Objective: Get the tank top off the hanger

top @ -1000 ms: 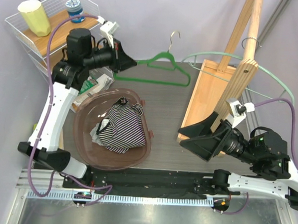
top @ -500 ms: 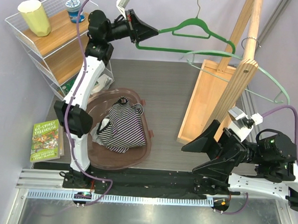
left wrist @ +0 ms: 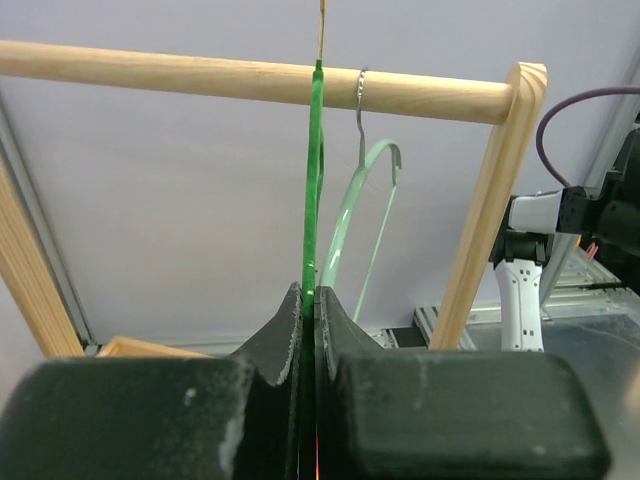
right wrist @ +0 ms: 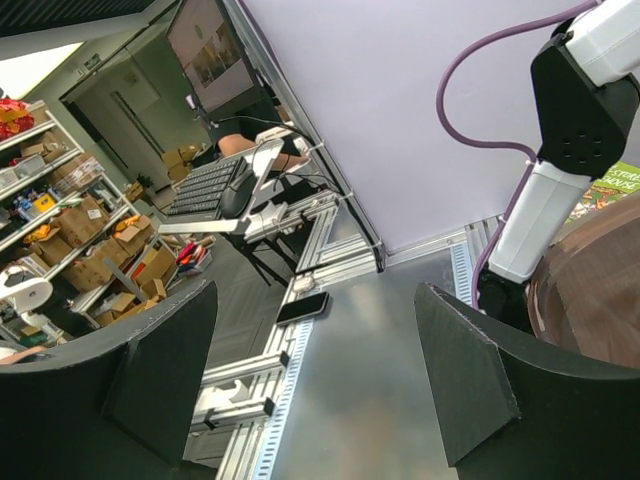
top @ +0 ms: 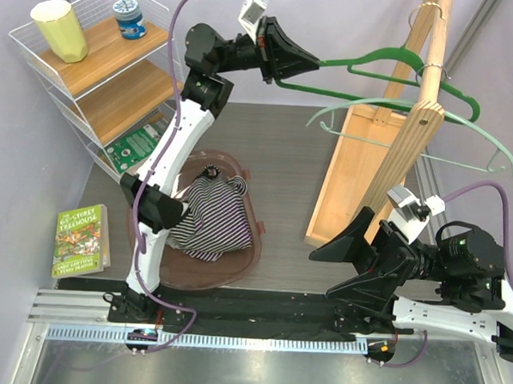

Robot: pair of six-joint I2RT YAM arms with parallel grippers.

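ok so the left gripper (left wrist: 307, 300) is way up high, jaws pinched tight on the dark green hanger (left wrist: 314, 180), whose hook end is right up at the wooden rail (left wrist: 200, 75). A pale mint hanger (left wrist: 345, 215) hangs on the same rail just beside it. The striped tank top (top: 212, 220) is off the hanger, crumpled in the brownish basin (top: 179, 274) down on the table, well apart from the rack. The right gripper (top: 334, 265) sits high up too near the front edge, fingers spread wide, holding nothing
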